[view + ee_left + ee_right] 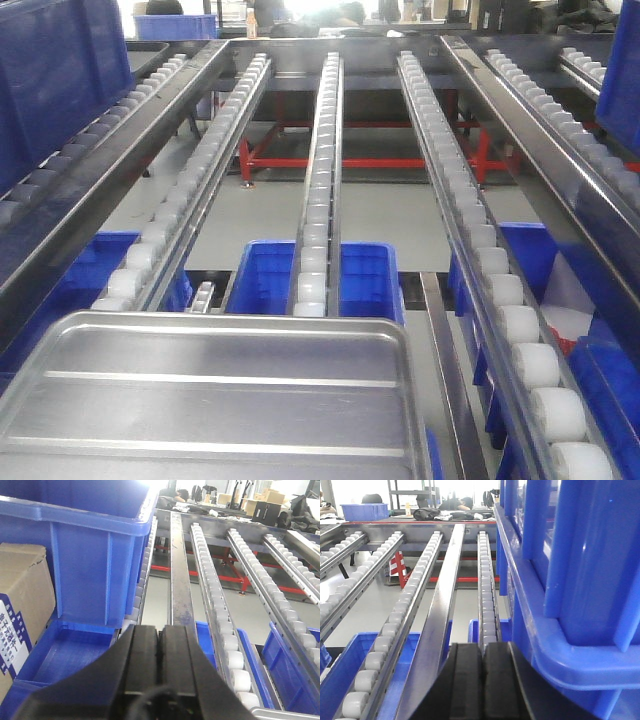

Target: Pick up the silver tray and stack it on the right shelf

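Observation:
The silver tray (210, 400) fills the lower left of the front view, shiny, with two long ridges across its floor. It lies flat over the near ends of the left and middle roller tracks. The right shelf (505, 290) is the steel rack level whose white roller tracks run away from me. Its front bar is out of view. My left gripper (160, 627) is shut with nothing between its black fingers, and a silver rim corner (287, 714) shows at its lower right. My right gripper (483, 645) is also shut and empty. Neither gripper appears in the front view.
A tall blue bin (95, 555) and a cardboard box (22, 605) stand left of the left gripper. Another blue bin (575, 580) looms close on the right of the right gripper. Blue crates (265, 275) sit below the rack. A red frame (370, 160) stands on the floor behind.

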Action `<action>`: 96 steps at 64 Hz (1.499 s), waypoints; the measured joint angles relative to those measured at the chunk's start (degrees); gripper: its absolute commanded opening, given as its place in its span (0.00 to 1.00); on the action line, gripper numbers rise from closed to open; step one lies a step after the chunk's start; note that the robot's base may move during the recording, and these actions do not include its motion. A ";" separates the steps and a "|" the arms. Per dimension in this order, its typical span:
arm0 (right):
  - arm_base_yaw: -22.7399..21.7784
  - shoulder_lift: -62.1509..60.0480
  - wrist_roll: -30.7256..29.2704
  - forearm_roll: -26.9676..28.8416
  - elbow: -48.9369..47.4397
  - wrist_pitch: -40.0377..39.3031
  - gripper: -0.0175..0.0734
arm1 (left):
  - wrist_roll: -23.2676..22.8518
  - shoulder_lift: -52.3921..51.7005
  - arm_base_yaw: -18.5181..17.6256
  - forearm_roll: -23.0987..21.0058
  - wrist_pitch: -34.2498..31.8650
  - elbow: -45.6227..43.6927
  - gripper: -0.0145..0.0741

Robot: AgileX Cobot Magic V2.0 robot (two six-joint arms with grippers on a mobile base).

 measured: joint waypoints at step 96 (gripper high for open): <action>1.62 4.85 0.00 0.62 -26.87 9.18 0.26 | -0.09 6.29 -3.47 15.95 2.45 -25.44 0.06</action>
